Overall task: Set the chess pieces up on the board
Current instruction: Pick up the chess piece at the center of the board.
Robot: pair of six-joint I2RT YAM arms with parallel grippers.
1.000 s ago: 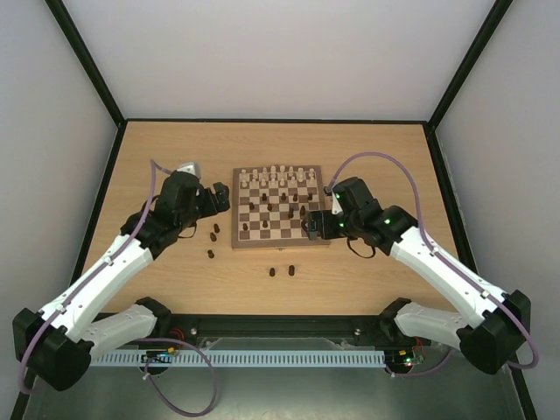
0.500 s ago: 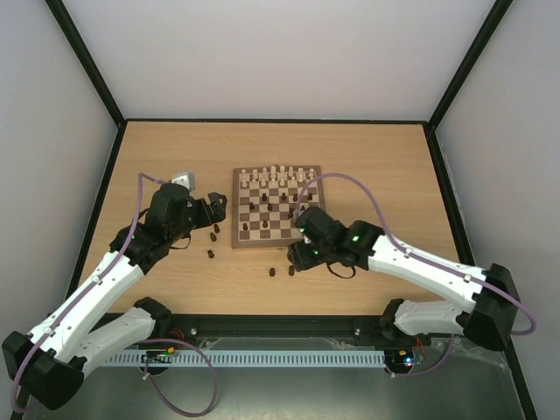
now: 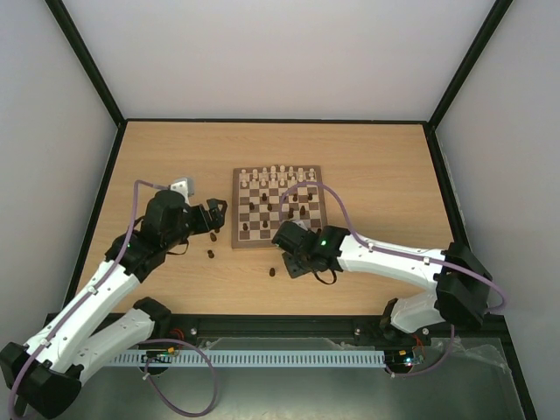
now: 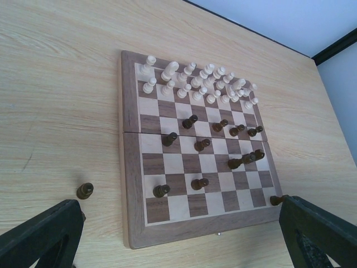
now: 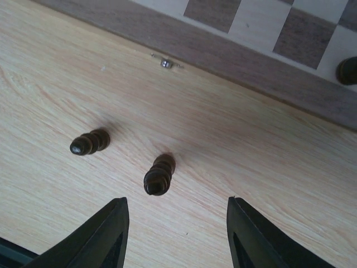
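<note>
Cream pieces (image 4: pixel 195 84): roughly ranked, board's (image 4: pixel 129 184) 12 o'clock edge
Dark pieces (image 4: pixel 202 144): scattered, several on table (image 3: pixel 376 175)
Right hand (image 5: pixel 177 223): half spread above one
Left hand (image 3: pixel 216 219): spread

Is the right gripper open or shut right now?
Open. The right gripper has its fingers halfway apart, holding nothing; a dark piece stands on the table ahead.
</note>
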